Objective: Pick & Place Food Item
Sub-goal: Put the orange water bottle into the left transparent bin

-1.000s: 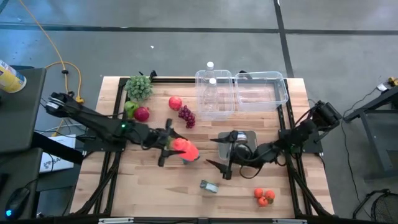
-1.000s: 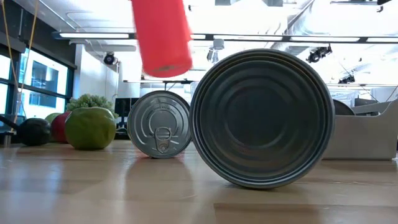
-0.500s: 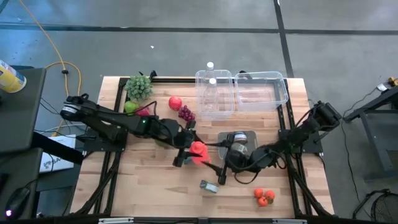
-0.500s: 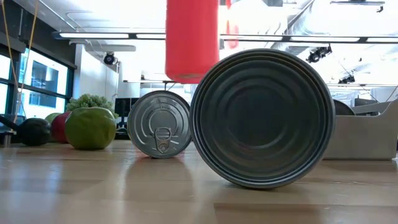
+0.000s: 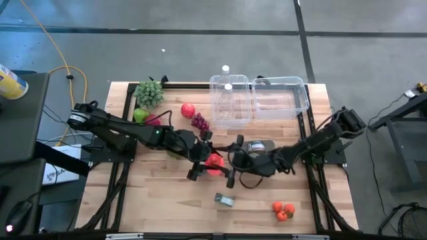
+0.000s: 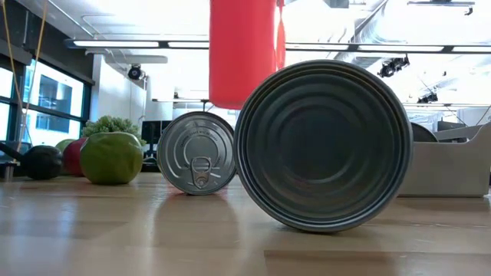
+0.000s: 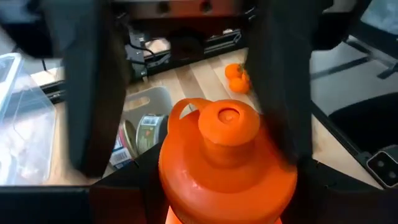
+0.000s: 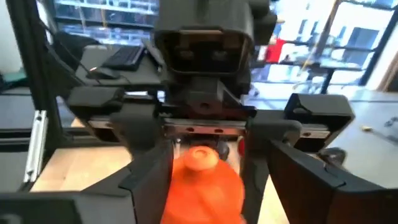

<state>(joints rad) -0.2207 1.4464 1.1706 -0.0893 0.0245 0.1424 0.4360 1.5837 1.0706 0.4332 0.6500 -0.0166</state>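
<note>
Nearest the bench's front edge lies a small tin [image 5: 224,199], with a cluster of tomatoes [image 5: 283,211] toward the front right corner. Mid-bench, above the surface, the red-orange bottle [image 5: 213,162] is gripped by the left gripper [image 5: 205,160], fingers clamped on its sides. The right gripper [image 5: 233,162] faces it from the side, fingers flanking the bottle; whether they grip, I cannot tell. Behind the right gripper sits a grey tray [image 5: 268,145]. Further back: grapes [image 5: 200,123], an apple [image 5: 188,110], then clear containers [image 5: 259,98] at the back edge.
</note>
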